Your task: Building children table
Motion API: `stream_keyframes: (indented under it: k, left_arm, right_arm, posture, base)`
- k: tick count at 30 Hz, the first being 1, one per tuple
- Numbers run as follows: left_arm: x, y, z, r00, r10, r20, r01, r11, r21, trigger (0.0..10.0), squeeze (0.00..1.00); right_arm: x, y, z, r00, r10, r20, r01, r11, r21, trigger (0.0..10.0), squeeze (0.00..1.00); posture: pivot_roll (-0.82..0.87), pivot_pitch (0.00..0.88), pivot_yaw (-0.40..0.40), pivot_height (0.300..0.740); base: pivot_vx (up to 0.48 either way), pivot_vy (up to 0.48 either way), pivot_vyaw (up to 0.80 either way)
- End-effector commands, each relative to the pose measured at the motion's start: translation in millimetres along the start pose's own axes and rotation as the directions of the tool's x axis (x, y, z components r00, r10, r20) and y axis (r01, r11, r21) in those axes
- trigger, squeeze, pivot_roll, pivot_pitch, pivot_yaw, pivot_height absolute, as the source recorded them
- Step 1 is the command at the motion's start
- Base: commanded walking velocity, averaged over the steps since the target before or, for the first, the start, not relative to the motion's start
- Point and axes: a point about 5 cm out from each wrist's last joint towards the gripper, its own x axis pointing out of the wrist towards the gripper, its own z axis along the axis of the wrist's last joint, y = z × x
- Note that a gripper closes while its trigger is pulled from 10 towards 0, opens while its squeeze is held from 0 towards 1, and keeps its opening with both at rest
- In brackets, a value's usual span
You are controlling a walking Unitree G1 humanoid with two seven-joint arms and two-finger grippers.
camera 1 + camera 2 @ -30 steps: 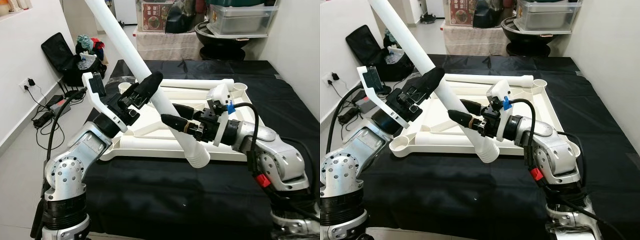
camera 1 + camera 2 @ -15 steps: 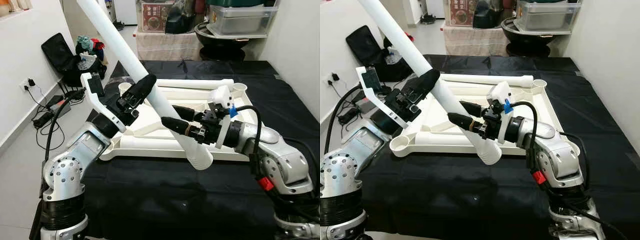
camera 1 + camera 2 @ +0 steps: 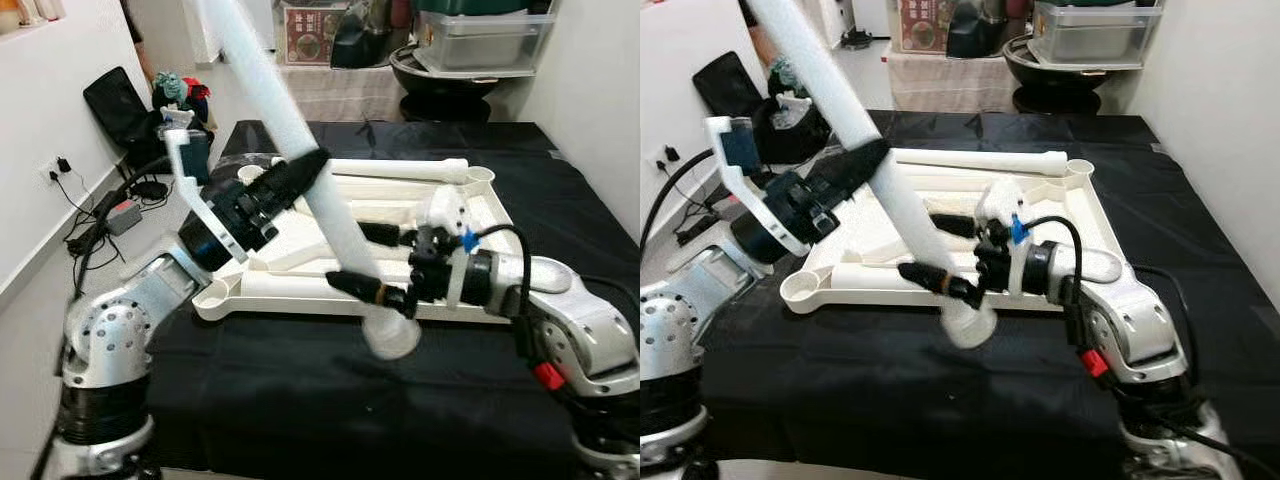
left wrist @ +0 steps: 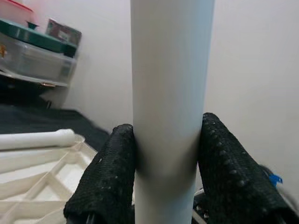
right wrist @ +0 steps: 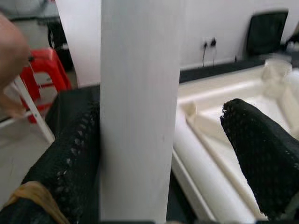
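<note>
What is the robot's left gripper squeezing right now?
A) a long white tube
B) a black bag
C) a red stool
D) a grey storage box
A. In the left wrist view both black fingers of the left gripper press against the sides of the long white tube, which slants up over the upturned white table top.

A black cloth [image 3: 330, 400] covers the bench before me. To my left, a black bag [image 3: 118, 108] leans against the white wall, cables [image 3: 95, 225] trailing over the floor. Beyond sits a clear storage bin [image 3: 485, 35].
</note>
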Motion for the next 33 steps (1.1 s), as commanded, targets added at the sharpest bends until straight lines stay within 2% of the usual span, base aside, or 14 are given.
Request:
stream_keyframes:
  k: [1, 2, 3, 4, 5, 8, 12, 16, 22, 24, 28, 33]
  left_arm:
    - [5.2, -3.5, 1, 0.998, -0.045, -0.051, 0.048, 0.996, 0.074, 0.0, 0.00]
    - [8.2, -3.0, 2, 0.995, -0.051, -0.083, 0.061, 0.990, 0.128, 0.0, 0.00]
    - [12.2, -1.4, 3, 0.993, -0.043, -0.110, 0.063, 0.980, 0.187, 0.0, 0.00]
    - [12.2, -1.4, 3, 0.993, -0.043, -0.110, 0.063, 0.980, 0.187, 0.0, 0.00]
    - [14.8, -0.3, 4, 0.992, -0.037, -0.124, 0.064, 0.973, 0.223, 0.0, 0.00]
    - [24.3, 2.1, 8, 0.993, -0.014, -0.117, 0.049, 0.953, 0.298, 0.0, 0.00]
    - [30.1, 1.8, 11, 0.997, -0.006, -0.083, 0.032, 0.952, 0.305, 0.0, 0.00]
    - [35.7, 1.0, 6, 0.999, -0.003, -0.043, 0.015, 0.964, 0.267, 0.0, 0.00]
    - [33.3, 6.4, -1, 0.999, 0.012, -0.047, 0.000, 0.971, 0.240, 0.0, 0.00]
    - [32.3, 9.3, -6, 0.998, 0.019, -0.066, -0.002, 0.970, 0.243, 0.0, 0.00]
    - [32.9, 11.4, -11, 0.996, 0.022, -0.091, 0.003, 0.964, 0.267, 0.0, 0.00]
    - [33.0, 12.9, -13, 0.994, 0.037, -0.098, -0.008, 0.959, 0.283, 0.0, 0.00]
  right_arm:
    - [2.7, 1.6, -6, 0.999, -0.005, -0.053, 0.006, 1.000, 0.006, 10.0, 1.00]
    - [5.0, -1.8, -7, 0.996, -0.042, -0.078, 0.044, 0.999, 0.027, 10.0, 0.98]
    - [7.3, -7.0, -7, 0.990, -0.091, -0.105, 0.097, 0.994, 0.049, 10.0, 0.00]
    - [7.3, -7.0, -7, 0.990, -0.091, -0.105, 0.097, 0.994, 0.049, 10.0, 0.00]
    - [8.7, -10.4, -7, 0.985, -0.123, -0.122, 0.131, 0.989, 0.061, 10.0, 0.00]
    - [13.1, -11.5, -2, 0.981, -0.147, -0.125, 0.165, 0.975, 0.148, 10.0, 0.00]
    - [17.4, -8.2, 2, 0.987, -0.145, -0.076, 0.157, 0.967, 0.202, 10.0, 0.00]
    - [26.8, 0.6, 0, 0.987, -0.158, 0.022, 0.149, 0.959, 0.241, 10.0, 0.00]
    - [41.7, 13.3, -14, 0.983, -0.180, 0.047, 0.165, 0.959, 0.230, 10.0, 0.00]
    - [51.7, 17.5, -23, 0.978, -0.206, 0.009, 0.200, 0.960, 0.195, 10.0, 0.00]
    - [56.0, 13.4, -28, 0.964, -0.262, -0.052, 0.267, 0.949, 0.170, 10.0, 0.00]
    - [55.7, 9.6, -25, 0.952, -0.302, -0.056, 0.307, 0.941, 0.139, 10.0, 0.00]
  posture:
    - [-0.02, 0.074, 0.013, 0.740]
    - [-0.02, 0.075, 0.014, 0.740]
    - [-0.02, 0.075, 0.014, 0.740]
    - [-0.02, 0.075, 0.014, 0.740]
    - [-0.02, 0.075, 0.014, 0.740]
    - [-0.02, 0.079, 0.018, 0.740]
    - [-0.02, 0.081, 0.021, 0.740]
    - [-0.02, 0.080, 0.029, 0.740]
    - [-0.01, 0.082, 0.047, 0.740]
    - [-0.01, 0.084, 0.048, 0.740]
    - [0.00, 0.087, 0.046, 0.740]
    - [0.01, 0.087, 0.043, 0.740]
  base:
    - [0.000, 0.000, 0.00]
    - [0.000, 0.000, 0.00]
    - [0.000, 0.000, 0.00]
    - [0.000, 0.000, 0.00]
    - [0.000, 0.000, 0.00]
    - [0.000, 0.000, 0.00]
    - [0.000, 0.000, 0.00]
    - [0.000, 0.000, 0.00]
    - [0.000, 0.000, 0.00]
    - [0.000, 0.000, 0.00]
    - [0.000, 0.000, 0.00]
    - [0.000, 0.000, 0.00]
